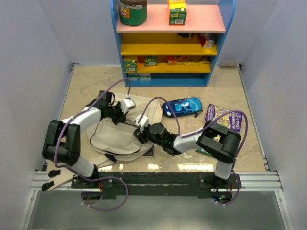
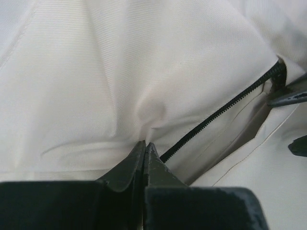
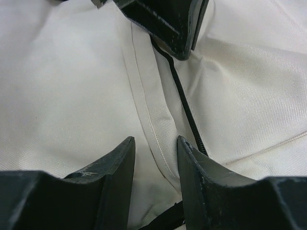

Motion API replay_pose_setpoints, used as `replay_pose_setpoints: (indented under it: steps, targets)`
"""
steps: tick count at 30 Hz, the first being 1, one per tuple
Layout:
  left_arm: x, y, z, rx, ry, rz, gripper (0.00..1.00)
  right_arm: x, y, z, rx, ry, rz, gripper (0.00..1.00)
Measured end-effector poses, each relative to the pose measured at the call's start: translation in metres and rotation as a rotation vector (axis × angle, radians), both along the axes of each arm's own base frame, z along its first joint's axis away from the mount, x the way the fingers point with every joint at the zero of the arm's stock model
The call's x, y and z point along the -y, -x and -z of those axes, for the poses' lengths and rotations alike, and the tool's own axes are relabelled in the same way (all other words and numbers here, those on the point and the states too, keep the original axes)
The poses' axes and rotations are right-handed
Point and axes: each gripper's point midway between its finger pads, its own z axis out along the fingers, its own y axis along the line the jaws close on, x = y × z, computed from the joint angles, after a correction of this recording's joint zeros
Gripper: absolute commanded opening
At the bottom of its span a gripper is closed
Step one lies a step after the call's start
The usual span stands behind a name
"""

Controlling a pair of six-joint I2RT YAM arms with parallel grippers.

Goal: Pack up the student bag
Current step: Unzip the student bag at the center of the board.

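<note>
Student bag [image 1: 117, 141] = soft cream canvas, fine woven texture, slumped and creased, no firm shape. It lies on the surface [image 1: 84, 86] (beige, marbled, slightly glossy), left of centre and close to the near edge. Black toothed zipper [image 2: 216, 117] runs along a stitched seam flap, with smooth cloth on either side.

L end effector [image 2: 145, 143]: dark fingers shut tip to tip, pinching a small pucker of canvas, creases radiating from the tips. It sits just beside the zipper line.

R end effector [image 3: 155, 143]: narrow gap, fingers not touching. The seam flap lies between them and the zipper passes by its right finger. Can't tell whether the pads press the cloth. The two end effectors face each other near the bag's far-right part, close but apart.

Room: left wall is near the bag's left side. Open surface beyond the bag up to the shelf unit [image 1: 170, 48] (blue frame; pink and yellow boards). Blue hard-looking oval pencil case [image 1: 182, 107] lies just right of the bag's far end. Flat purple book [image 1: 225, 117] is further right, partly under the R arm.

Bag's long axis is diagonal, near-left to far-right. Which end is the top can't be told.
</note>
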Motion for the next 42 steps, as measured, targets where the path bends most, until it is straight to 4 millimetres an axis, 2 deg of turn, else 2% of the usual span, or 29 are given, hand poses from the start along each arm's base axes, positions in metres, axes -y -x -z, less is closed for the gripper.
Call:
replay_pose_setpoints:
  steps: [6, 11, 17, 20, 21, 24, 29, 33, 35, 39, 42]
  targets:
    - [-0.001, -0.015, -0.035, -0.036, 0.142, -0.107, 0.00, 0.001, -0.002, -0.001, 0.005, -0.003, 0.020, 0.40]
    - [0.002, -0.008, -0.057, -0.058, 0.220, -0.134, 0.00, 0.001, -0.003, -0.001, 0.008, 0.000, 0.033, 0.40]
    - [-0.004, -0.008, -0.075, -0.063, 0.271, -0.206, 0.00, 0.002, -0.012, -0.009, -0.013, -0.003, 0.119, 0.52]
    - [-0.015, -0.016, -0.081, -0.030, 0.262, -0.280, 0.00, 0.010, -0.019, -0.025, -0.036, -0.014, 0.210, 0.66]
    - [-0.021, -0.021, -0.084, -0.004, 0.256, -0.308, 0.00, 0.016, -0.020, -0.030, -0.059, -0.018, 0.254, 0.71]
    - [-0.037, -0.032, -0.094, 0.053, 0.248, -0.385, 0.00, 0.041, -0.029, -0.032, -0.169, -0.001, 0.423, 0.73]
    - [-0.044, -0.036, -0.096, 0.067, 0.246, -0.429, 0.00, 0.078, -0.045, -0.012, -0.345, 0.095, 0.728, 0.76]
    - [-0.044, -0.033, -0.090, 0.053, 0.246, -0.436, 0.00, 0.129, -0.020, 0.025, -0.449, 0.231, 0.918, 0.76]
    - [-0.044, -0.032, -0.090, 0.055, 0.246, -0.437, 0.00, 0.141, -0.013, 0.028, -0.477, 0.225, 0.985, 0.75]
    - [-0.045, -0.030, -0.094, 0.068, 0.248, -0.436, 0.00, 0.175, 0.005, 0.041, -0.480, 0.328, 1.073, 0.74]
    - [-0.045, -0.030, -0.096, 0.075, 0.248, -0.437, 0.00, 0.186, 0.010, 0.042, -0.474, 0.357, 1.103, 0.73]
